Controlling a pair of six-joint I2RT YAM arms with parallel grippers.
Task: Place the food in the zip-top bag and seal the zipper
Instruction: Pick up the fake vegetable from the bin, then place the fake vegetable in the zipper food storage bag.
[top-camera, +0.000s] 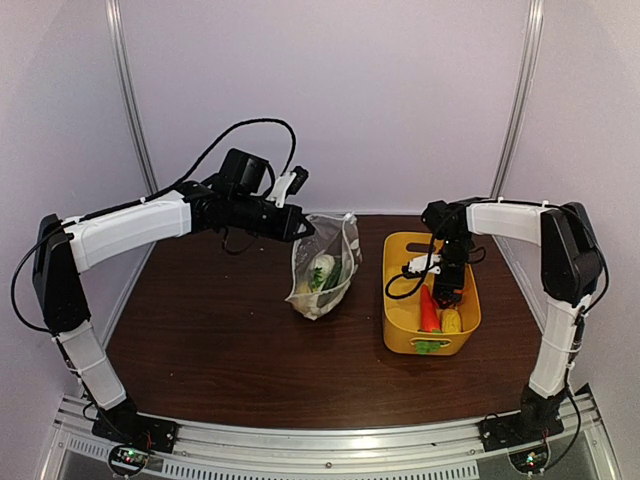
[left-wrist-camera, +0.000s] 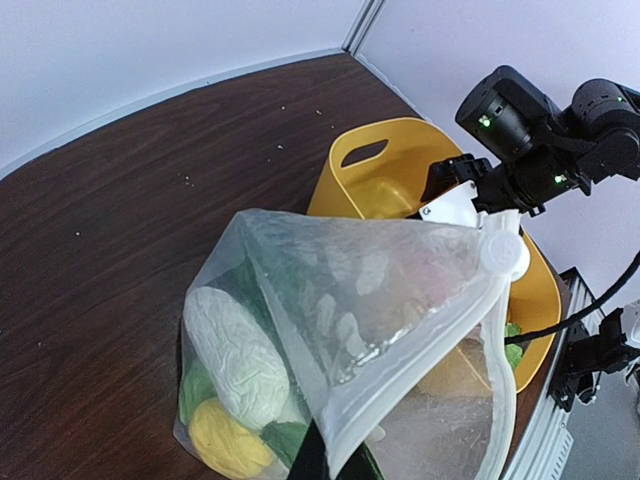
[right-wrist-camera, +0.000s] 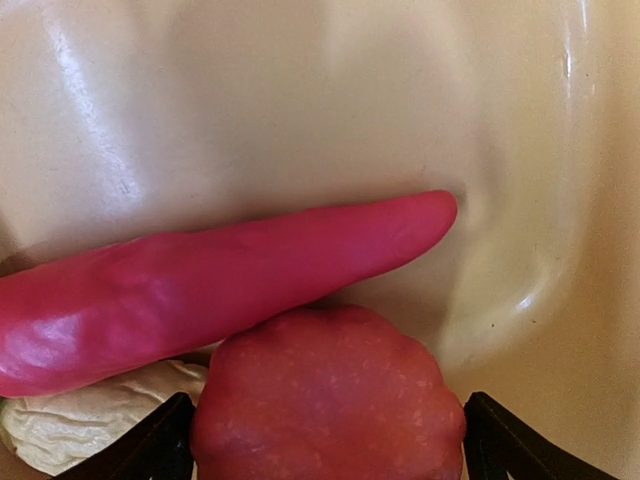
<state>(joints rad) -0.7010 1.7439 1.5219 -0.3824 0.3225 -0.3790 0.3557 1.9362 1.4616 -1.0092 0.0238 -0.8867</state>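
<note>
Clear floppy plastic, printed with pale dots, hung from my left gripper (top-camera: 291, 218): the zip-top bag (top-camera: 325, 262) was pinched by its mouth edge between jaws closed tight, its bottom down on the dark brown wooden table (top-camera: 220, 330) near the middle. From my left wrist I saw the zipper (left-wrist-camera: 430, 360), a thin strip along the bag's mouth, with its small white slider tab (left-wrist-camera: 503, 256) at the far end of that strip. Some of the food lay inside the bag: a white ridged toy vegetable (left-wrist-camera: 238, 355), a yellow knobbly piece (left-wrist-camera: 225, 440) below it, and a green bit (left-wrist-camera: 193, 388) beside them.

To the right of the bag, apart from it, stood the yellow plastic basket (top-camera: 395, 320). My right gripper (top-camera: 446, 290) reached down into it. Its fingers (right-wrist-camera: 150, 450) stood wide, one on either side of a round, ridged red toy vegetable (right-wrist-camera: 330, 370); whether they touched it I could not tell. A long red toy chili pepper (right-wrist-camera: 230, 275) lay just beyond that round piece on the basket's floor, and a crinkled yellow piece (right-wrist-camera: 80, 425) showed under the pepper's thick end. From above, a small yellow piece (top-camera: 452, 320) and a green leafy piece (top-camera: 428, 346) lay at the basket's near end.
</note>
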